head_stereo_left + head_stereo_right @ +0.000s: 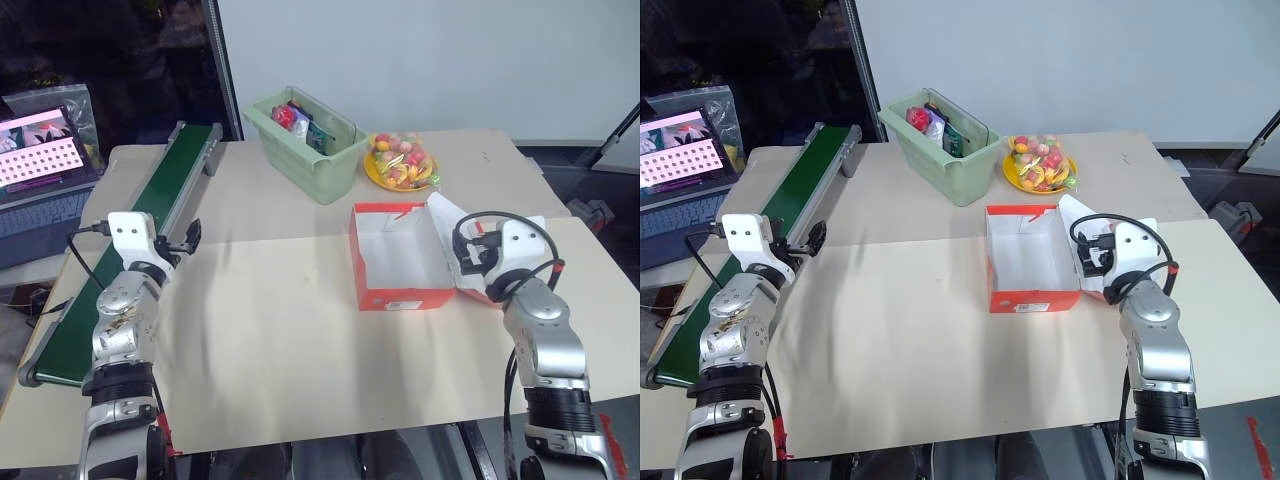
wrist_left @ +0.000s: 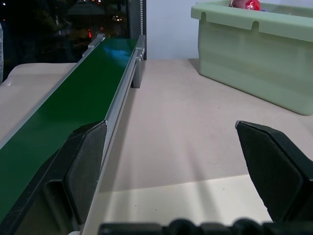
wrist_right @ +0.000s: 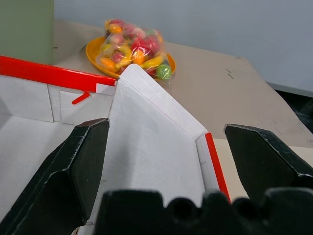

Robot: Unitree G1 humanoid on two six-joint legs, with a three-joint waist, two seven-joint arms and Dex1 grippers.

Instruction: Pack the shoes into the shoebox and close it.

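The shoebox (image 1: 400, 299) is red-orange outside and white inside, and it stands open and empty on the table right of centre. Its hinged lid (image 3: 146, 142) lies folded back on the side toward my right arm. My right gripper (image 3: 166, 125) hangs just over that lid, pointing forward, open with nothing between its fingers. My left gripper (image 2: 171, 125) is far to the left, above the table beside the green conveyor belt, also open and empty. The shoes are out of view.
A green conveyor belt (image 1: 170, 185) runs along the table's left side. A pale green bin (image 1: 305, 140) with packets stands at the back, and a yellow plate of bagged toy fruit (image 1: 400, 160) sits to its right. A laptop (image 1: 40, 150) sits far left.
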